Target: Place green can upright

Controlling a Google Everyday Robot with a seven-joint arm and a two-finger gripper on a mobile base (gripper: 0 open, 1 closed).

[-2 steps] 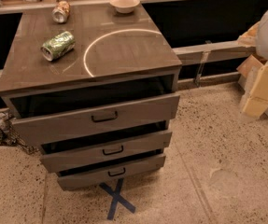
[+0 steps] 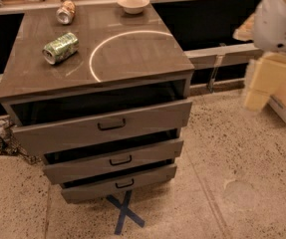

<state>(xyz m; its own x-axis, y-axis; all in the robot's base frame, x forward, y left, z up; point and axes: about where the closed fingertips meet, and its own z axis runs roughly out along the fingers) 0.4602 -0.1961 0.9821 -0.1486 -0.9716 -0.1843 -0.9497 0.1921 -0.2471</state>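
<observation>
The green can (image 2: 60, 48) lies on its side on the left part of the grey cabinet top (image 2: 147, 59), its silver end facing the front left. My gripper (image 2: 260, 82) hangs in the air at the far right, off the cabinet's right side and well away from the can, with nothing seen in it. The white arm (image 2: 282, 14) rises above it at the top right.
An orange-tan can (image 2: 66, 12) lies at the back left of the top, and a small bowl (image 2: 133, 4) stands at the back. A white ring (image 2: 132, 54) marks the top. Three drawers (image 2: 107, 126) stand partly open. A blue tape X (image 2: 125, 213) lies on the floor.
My arm and gripper have shifted left and a little up, closer to the cabinet's right side. The cans and the bowl have not moved.
</observation>
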